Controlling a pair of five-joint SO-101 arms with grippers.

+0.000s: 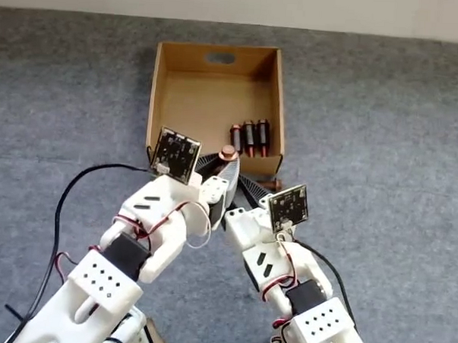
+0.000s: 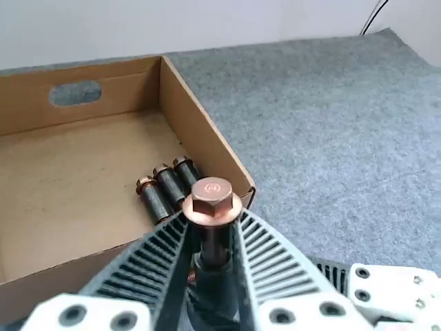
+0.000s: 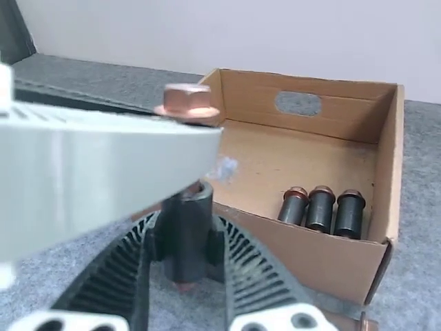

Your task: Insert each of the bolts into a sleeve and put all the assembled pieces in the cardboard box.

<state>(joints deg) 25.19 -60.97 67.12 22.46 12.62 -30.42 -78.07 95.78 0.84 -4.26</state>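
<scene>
A copper hex-head bolt [image 2: 214, 198] stands upright between the fingers of my left gripper [image 2: 212, 227], which is shut on its shank. The shank runs down into a dark sleeve [image 3: 185, 231], and my right gripper [image 3: 185, 248] is shut on that sleeve; the bolt's tip shows under it. Both grippers meet just in front of the cardboard box [image 1: 162, 93], where the bolt head [image 1: 228, 152] shows at the front wall. Three assembled pieces [image 1: 249, 137] lie side by side inside the box near its front right corner, also seen as the assembled pieces [image 3: 322, 208].
Grey carpet surrounds the box. A small copper-coloured piece [image 1: 270, 186] lies on the carpet by the box's front right corner. The box floor [image 2: 62, 186] left of the three pieces is bare. A black cable [image 1: 80, 182] trails beside the left arm.
</scene>
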